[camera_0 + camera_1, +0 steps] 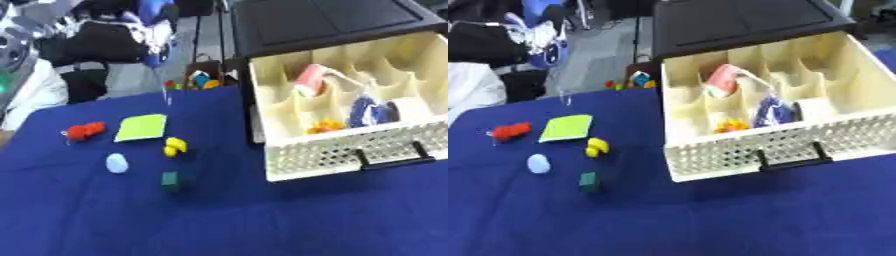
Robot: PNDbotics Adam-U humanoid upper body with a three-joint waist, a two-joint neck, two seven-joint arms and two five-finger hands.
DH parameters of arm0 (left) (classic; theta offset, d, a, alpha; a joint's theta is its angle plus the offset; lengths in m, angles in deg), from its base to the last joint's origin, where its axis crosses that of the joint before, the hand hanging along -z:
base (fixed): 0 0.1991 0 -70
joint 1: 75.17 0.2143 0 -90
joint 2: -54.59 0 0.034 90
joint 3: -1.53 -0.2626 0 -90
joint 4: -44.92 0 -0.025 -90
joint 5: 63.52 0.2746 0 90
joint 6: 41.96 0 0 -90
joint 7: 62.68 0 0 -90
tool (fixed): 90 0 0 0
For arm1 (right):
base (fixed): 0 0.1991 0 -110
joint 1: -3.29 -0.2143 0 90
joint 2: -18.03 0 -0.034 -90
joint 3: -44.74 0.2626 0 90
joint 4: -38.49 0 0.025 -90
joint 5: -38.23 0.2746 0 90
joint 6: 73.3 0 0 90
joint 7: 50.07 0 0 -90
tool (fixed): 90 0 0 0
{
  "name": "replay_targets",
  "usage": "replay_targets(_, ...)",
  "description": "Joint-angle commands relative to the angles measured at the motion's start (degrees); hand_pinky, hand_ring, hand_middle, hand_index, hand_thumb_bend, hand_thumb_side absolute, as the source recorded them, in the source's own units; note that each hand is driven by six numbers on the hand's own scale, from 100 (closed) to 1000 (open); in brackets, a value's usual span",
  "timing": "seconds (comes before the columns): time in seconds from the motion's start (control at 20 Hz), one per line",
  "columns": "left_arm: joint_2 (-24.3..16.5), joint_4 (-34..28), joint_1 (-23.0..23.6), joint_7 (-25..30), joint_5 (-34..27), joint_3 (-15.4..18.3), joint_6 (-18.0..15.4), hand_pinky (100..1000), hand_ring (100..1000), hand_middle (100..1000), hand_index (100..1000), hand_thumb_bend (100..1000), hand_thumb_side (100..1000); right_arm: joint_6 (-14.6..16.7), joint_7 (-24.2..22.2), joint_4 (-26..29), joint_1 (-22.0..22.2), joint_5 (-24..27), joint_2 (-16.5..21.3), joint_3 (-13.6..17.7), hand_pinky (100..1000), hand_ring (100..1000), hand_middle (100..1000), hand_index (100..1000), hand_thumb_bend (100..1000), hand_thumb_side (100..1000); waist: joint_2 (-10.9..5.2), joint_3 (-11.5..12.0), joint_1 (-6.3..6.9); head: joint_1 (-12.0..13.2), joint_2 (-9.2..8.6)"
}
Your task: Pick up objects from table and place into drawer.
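A: Largest first. Desk under a blue cloth fills the lower frame. The drawer, cream with a perforated front and a black handle, sits pulled open at right centre.

B: Contents?
A: Divided compartments. A pink-red cylinder in an upper one, a blue-and-white item lower right, something orange-yellow near the front wall.

B: Still on the desk?
A: All at left centre, well apart from the drawer: lime square pad, red toy, pale blue egg shape, yellow piece just beside the pad, dark green block.

B: Hands?
A: Only the left shows in either view, so I cannot tell what the right one's fingers are doing.

B: Advice for the pick?
A: I'd judge the green block or yellow piece nearest the drawer and easiest. Come straight down, lift clear of the front wall, release over an empty compartment.
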Motion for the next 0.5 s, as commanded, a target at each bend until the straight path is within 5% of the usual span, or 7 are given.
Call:
replay_targets(0.05,0.84,-0.68,-2.68,-2.45,-1.66,0.77,0.74,257,405,362,467,100,607,1.19,1.38,0.54,-0.63,-0.09,1.25,-0.28,593,630,607,765,100,1000,-1.1,-0.34,-0.18,0.64,0.0)
replay_targets(0.5,5.4,-0.56,-7.58,-7.05,-5.39,0.86,1.93,232,383,327,440,100,587,1.37,1.28,0.54,-1.19,0.18,1.11,-0.8,594,631,606,765,100,1000,-0.9,-2.91,1.02,3.12,-0.7)
